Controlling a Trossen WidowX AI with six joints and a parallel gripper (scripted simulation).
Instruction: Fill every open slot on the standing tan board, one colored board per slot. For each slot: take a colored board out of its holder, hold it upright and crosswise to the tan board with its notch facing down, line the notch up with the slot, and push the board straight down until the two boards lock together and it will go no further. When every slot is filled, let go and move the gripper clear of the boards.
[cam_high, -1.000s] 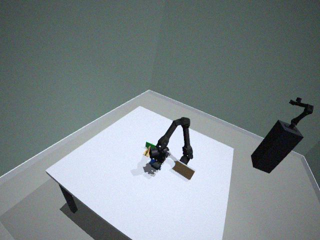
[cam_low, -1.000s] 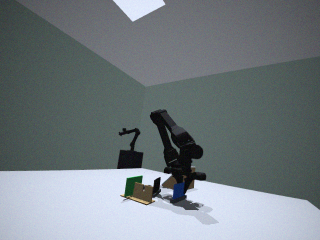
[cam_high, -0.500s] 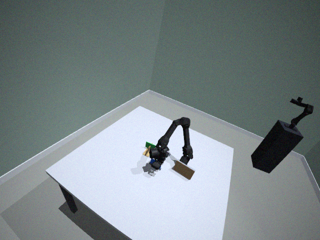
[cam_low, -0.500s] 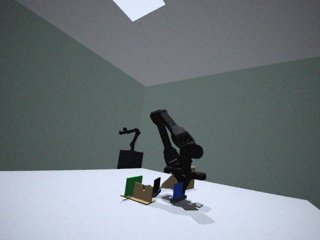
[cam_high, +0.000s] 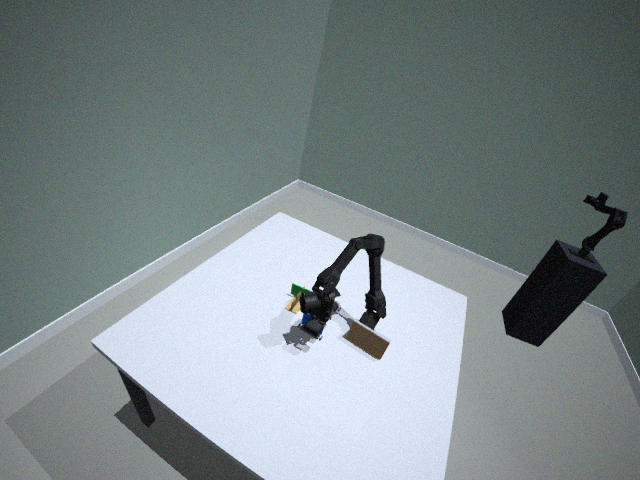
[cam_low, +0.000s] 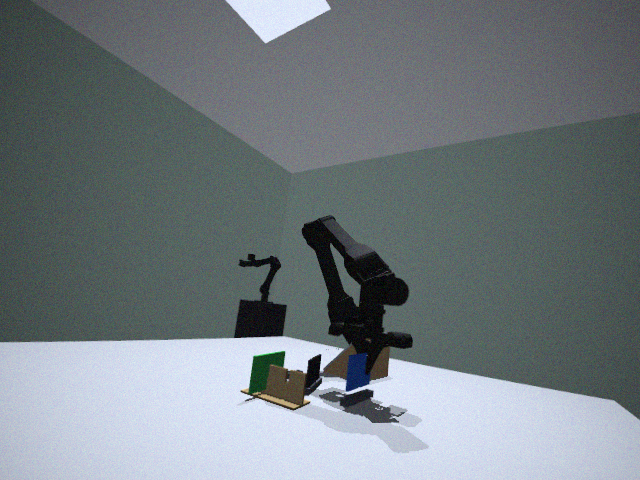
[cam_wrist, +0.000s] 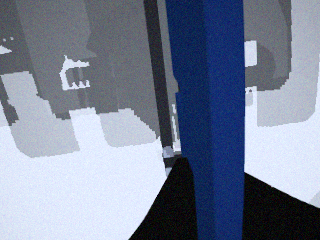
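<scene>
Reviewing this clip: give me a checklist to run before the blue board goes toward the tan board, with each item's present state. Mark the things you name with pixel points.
1. Gripper (cam_high: 319, 330) (cam_low: 368, 367) (cam_wrist: 194, 166) shut on the blue board (cam_low: 356, 373) (cam_wrist: 220, 100): ok.
2. Blue board lifted free of its dark holder (cam_low: 356, 397): ok, a gap shows beneath it.
3. Blue board upright: ok.
4. Open slot showing in the tan board (cam_low: 279, 384): ok, a notch in its top edge.
5. Blue board lined up over that slot: not ok, it hangs off to one side.
6. Blue board's notch facing down: cannot tell.
</scene>
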